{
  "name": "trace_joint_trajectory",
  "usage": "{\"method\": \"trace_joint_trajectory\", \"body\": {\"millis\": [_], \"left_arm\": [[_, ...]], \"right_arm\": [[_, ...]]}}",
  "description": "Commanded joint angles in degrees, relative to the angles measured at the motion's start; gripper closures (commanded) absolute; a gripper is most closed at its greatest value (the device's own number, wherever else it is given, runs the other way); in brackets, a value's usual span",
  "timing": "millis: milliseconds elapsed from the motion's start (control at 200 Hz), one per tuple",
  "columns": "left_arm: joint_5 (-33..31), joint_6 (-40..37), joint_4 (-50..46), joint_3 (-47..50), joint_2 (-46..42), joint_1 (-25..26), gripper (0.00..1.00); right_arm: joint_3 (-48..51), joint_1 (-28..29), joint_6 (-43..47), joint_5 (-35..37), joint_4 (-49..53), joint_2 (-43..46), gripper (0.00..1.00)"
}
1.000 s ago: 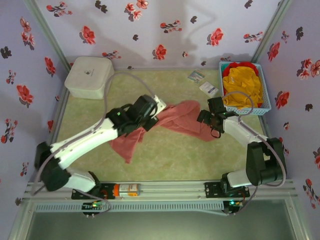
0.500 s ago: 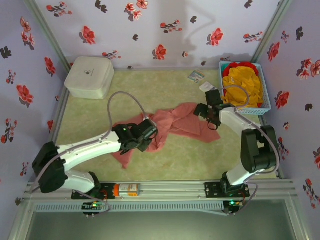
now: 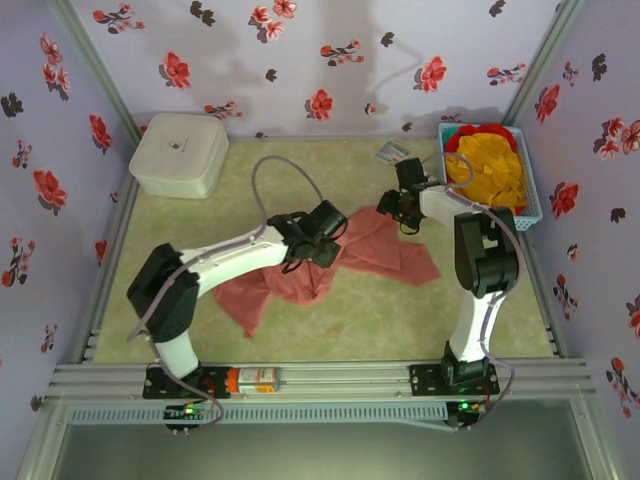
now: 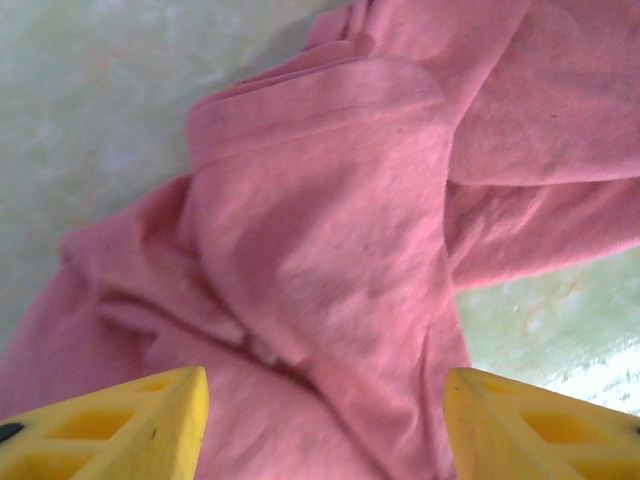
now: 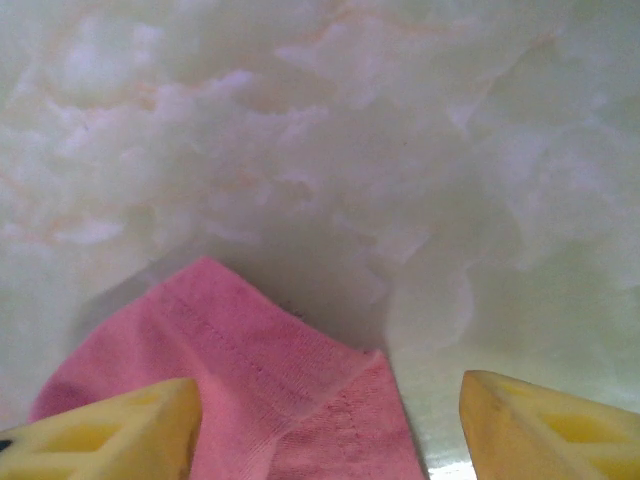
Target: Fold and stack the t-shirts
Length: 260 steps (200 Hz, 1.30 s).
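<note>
The salmon-pink t-shirt (image 3: 375, 245) lies crumpled on the green mat in the middle of the table. My left gripper (image 3: 328, 243) hovers over its bunched centre. In the left wrist view its yellow fingertips (image 4: 120, 425) stand apart above folds of the pink t-shirt (image 4: 330, 250), gripping nothing. My right gripper (image 3: 398, 208) is at the shirt's far right corner. In the right wrist view a hemmed corner of the pink t-shirt (image 5: 270, 390) lies between its spread fingertips (image 5: 545, 425), which are not pinching it. A mustard-yellow t-shirt (image 3: 490, 175) and a red t-shirt (image 3: 482, 132) fill the basket.
The blue basket (image 3: 532, 205) stands at the back right, close behind the right arm. A white rounded box (image 3: 180, 150) sits at the back left. Two small cards (image 3: 393, 152) lie near the back wall. Bare mat (image 3: 180, 240) stretches to the left.
My left gripper has let go of the pink shirt and swung right over its centre. The shirt has dropped in folds. My right gripper has moved back to the far corner and narrowed.
</note>
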State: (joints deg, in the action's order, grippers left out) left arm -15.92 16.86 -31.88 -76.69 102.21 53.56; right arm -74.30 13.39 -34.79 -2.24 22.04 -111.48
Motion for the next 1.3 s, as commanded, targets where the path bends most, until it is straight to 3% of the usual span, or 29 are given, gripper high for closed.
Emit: {"method": "trace_joint_trajectory", "body": {"millis": [0, 20, 130, 180, 345, 460, 595, 645, 1075, 1295], "left_arm": [[3.0, 1.4, 2.6, -1.7, 4.6, -0.2, 0.32], [3.1, 1.5, 3.1, -1.9, 5.1, -0.1, 0.31], [3.3, 1.5, 4.0, -3.4, 8.1, -0.2, 0.31], [3.0, 1.4, 4.4, -4.1, 9.1, -0.2, 0.31], [2.0, 1.8, 6.1, -6.3, 13.2, -0.8, 0.37], [0.6, 1.6, 5.7, -7.0, 14.9, -1.9, 0.56], [0.4, 0.4, 5.3, -5.6, 13.0, -4.1, 0.92], [0.4, -0.4, 5.4, -4.6, 11.4, -5.1, 0.97], [-0.1, -5.0, 0.7, 1.8, -1.3, -9.2, 1.0], [-0.1, -4.8, -1.2, 3.2, -1.1, -10.4, 0.93]], "right_arm": [[-2.1, -0.3, -0.3, -2.4, -0.1, -1.9, 0.44], [-2.5, -0.3, 0.0, -2.5, 0.1, -2.1, 0.46], [-3.0, 0.0, 0.9, -2.7, -0.3, -1.5, 0.88], [-2.5, 0.0, 1.3, -2.2, -0.5, 0.0, 1.0], [1.7, 0.2, 3.0, -1.1, -2.3, 7.8, 1.0], [4.8, 0.6, 4.9, -0.2, -1.3, 14.1, 1.0], [9.1, 1.3, 7.2, 0.1, 0.8, 22.5, 1.0], [10.4, 1.7, 7.9, 0.1, 2.6, 25.7, 1.0], [23.2, 10.8, 3.2, 0.5, 17.0, 49.8, 1.0], [30.2, 18.8, -10.5, 0.5, 24.7, 54.7, 1.0]]}}
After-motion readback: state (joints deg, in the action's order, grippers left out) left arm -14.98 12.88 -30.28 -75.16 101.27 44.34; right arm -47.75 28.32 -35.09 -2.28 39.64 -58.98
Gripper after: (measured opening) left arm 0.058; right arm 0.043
